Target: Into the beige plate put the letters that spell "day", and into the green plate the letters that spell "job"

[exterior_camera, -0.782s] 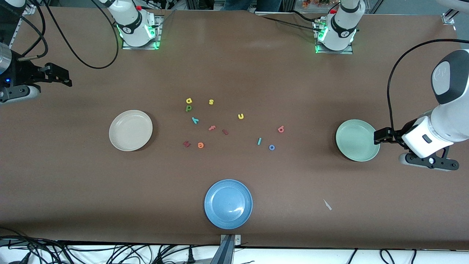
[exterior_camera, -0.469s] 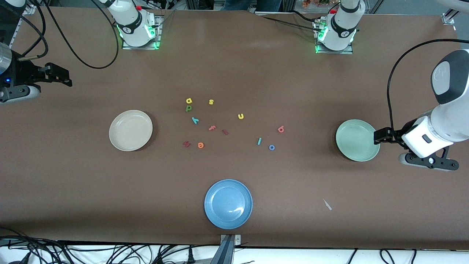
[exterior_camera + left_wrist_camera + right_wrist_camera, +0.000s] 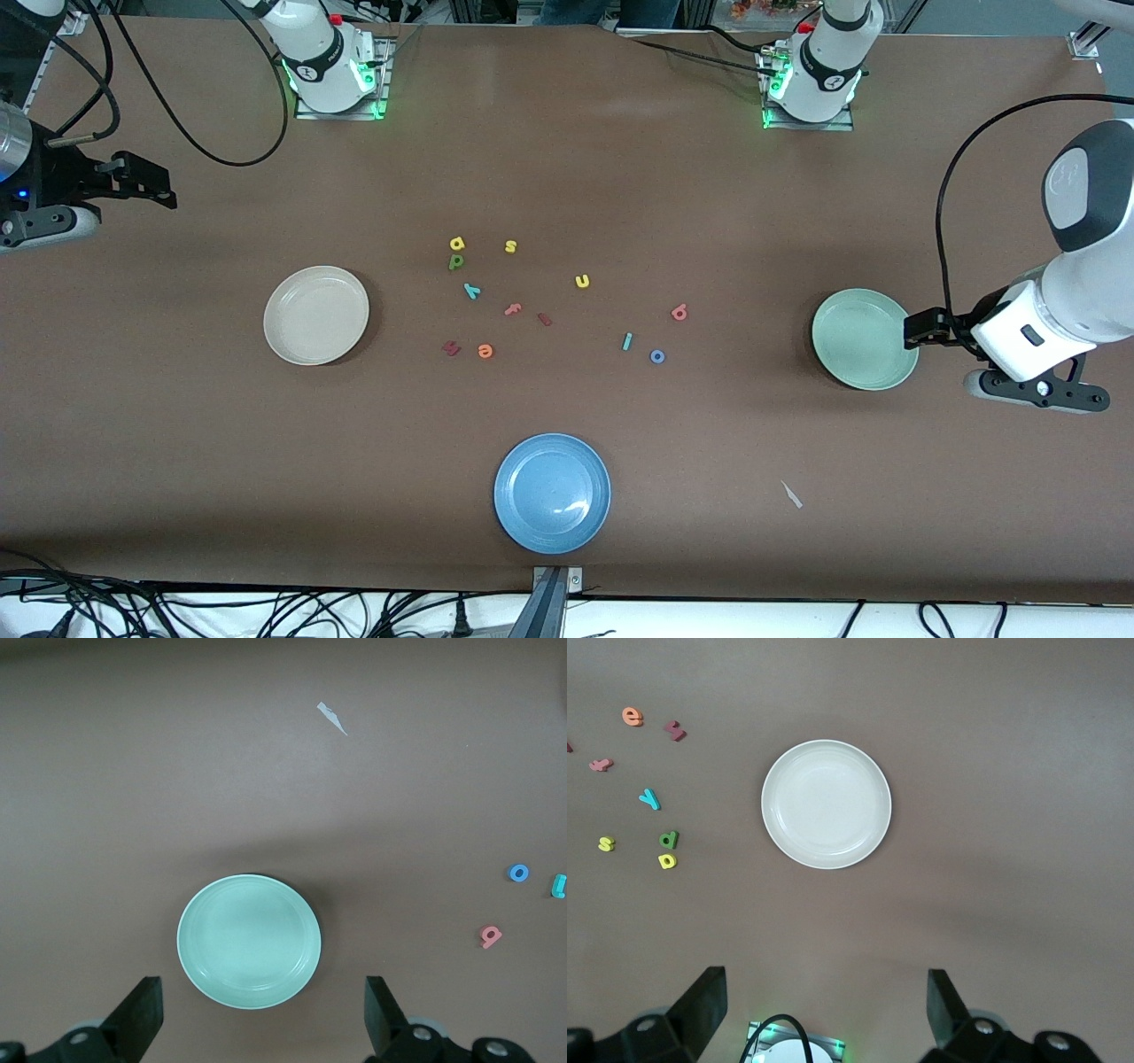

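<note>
- Your right gripper (image 3: 146, 182) hangs over the bare bench at the right arm's end, fingers (image 3: 700, 1001) spread wide and holding nothing. Against the earlier front views it has barely moved; nothing else has moved.
- The beige plate (image 3: 316, 315) lies empty, near those fingers but toward the middle of the bench.
- The "day" letters are further on toward the middle, well apart from the right fingers: yellow "a" (image 3: 457, 243) touching or just beside green "d" (image 3: 455, 261), teal "y" (image 3: 472, 291) near them.
- The spares are scattered among them: yellow "s" (image 3: 510, 246), yellow "u" (image 3: 582, 281), pink "f" (image 3: 513, 309), orange "e" (image 3: 485, 351).
- The "job" letters sit well apart from your left fingers: teal "j" (image 3: 627, 341), blue "o" (image 3: 657, 356), salmon "b" (image 3: 679, 312).
- The green plate (image 3: 864, 338) is empty, directly under your left gripper (image 3: 921, 330), whose fingers (image 3: 142, 1014) are spread and empty; that arm waits.
- I judge that sorting has not begun: all six letters remain on the bench, and the right arm seems the one starting off.
</note>
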Tool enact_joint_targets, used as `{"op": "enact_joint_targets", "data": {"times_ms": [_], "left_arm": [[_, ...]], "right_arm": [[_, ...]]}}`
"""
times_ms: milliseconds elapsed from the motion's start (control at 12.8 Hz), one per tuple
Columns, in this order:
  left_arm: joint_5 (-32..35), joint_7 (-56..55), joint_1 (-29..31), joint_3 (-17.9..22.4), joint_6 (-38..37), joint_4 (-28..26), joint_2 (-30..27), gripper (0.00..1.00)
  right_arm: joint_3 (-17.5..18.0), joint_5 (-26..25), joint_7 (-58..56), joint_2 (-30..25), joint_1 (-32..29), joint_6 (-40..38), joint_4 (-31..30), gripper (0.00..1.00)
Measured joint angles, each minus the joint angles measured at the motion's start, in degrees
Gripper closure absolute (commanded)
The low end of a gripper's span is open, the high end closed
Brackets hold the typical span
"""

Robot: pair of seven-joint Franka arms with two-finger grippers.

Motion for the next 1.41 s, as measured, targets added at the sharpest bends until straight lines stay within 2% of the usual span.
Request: {"op": "enact_joint_targets", "data": {"times_ms": [1408], "left_arm": [[0.0, 0.0, -0.02, -0.1, 0.0, 0.0, -0.01, 0.0]], "right_arm": [[0.26, 0.07, 1.85, 3.59, 0.02, 0.55, 0.12, 0.0]]}}
